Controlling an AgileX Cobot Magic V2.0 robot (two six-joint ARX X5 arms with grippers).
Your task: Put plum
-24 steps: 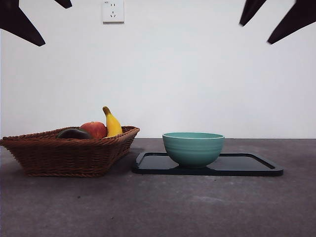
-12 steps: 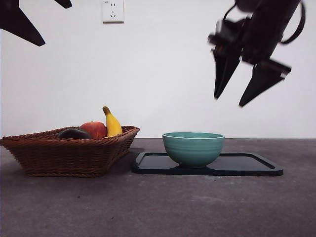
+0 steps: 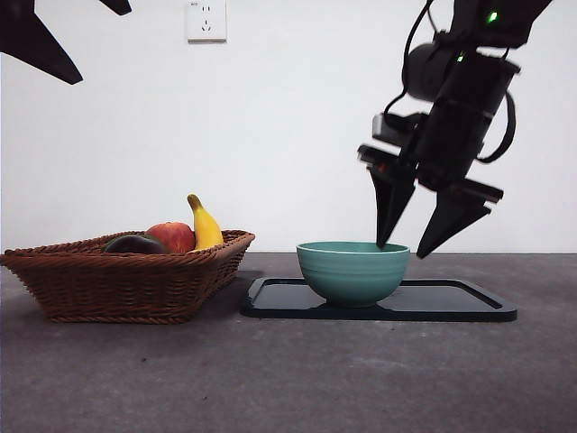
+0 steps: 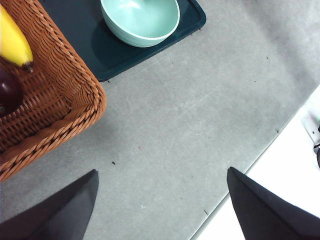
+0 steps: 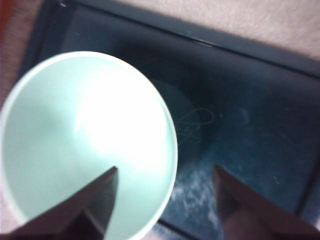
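Note:
The plum (image 3: 135, 244) lies dark and glossy in the wicker basket (image 3: 126, 287) on the left, beside a red apple (image 3: 173, 236); its purple edge (image 4: 7, 92) also shows in the left wrist view. My right gripper (image 3: 401, 250) hangs open at the right rim of the teal bowl (image 3: 352, 272), one jaw over the bowl's inside and the other outside it. In the right wrist view the gripper (image 5: 165, 168) straddles that rim, and the bowl (image 5: 75, 135) is empty. My left gripper (image 4: 162, 171) waits open, high above the table near the basket (image 4: 55, 100).
A banana (image 3: 205, 227) leans in the basket to the right of the apple. The bowl stands on the left part of a black tray (image 3: 451, 304). A wall socket (image 3: 206, 20) sits high on the white wall. The table's edge (image 4: 250, 165) runs near the left gripper.
My right arm has come down from the top right corner and leftward, until its open jaws reach the bowl's right rim. The fruit, basket and left arm have not moved.

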